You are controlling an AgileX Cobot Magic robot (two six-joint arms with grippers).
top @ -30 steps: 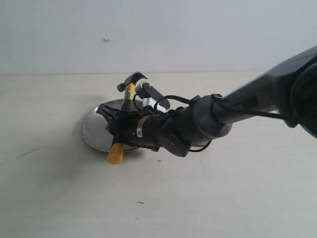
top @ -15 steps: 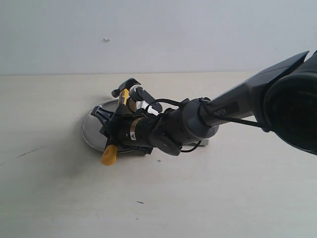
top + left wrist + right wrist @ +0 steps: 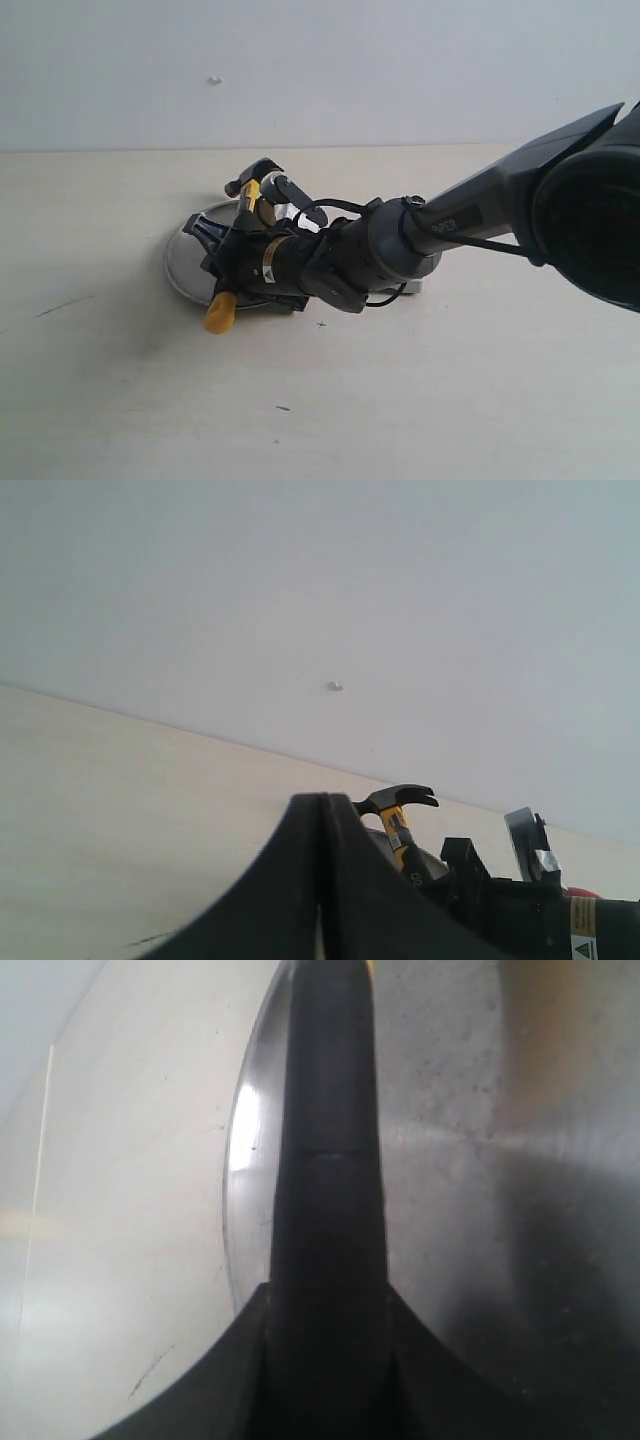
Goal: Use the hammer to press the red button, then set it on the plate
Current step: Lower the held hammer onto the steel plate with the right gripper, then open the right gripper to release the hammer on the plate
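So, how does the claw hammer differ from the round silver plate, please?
The black-and-yellow claw hammer is long and slim; the round silver metal plate is wide and shallow. The hammer is tilted, gripped by the right tool; the plate lies flat on the table. Both have metal parts.

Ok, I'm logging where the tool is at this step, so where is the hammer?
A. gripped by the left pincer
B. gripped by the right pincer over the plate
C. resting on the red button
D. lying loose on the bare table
B: the right pincer is clamped round the handle of the hammer, which is held across the plate. The right wrist view shows the dark handle with the plate behind it.
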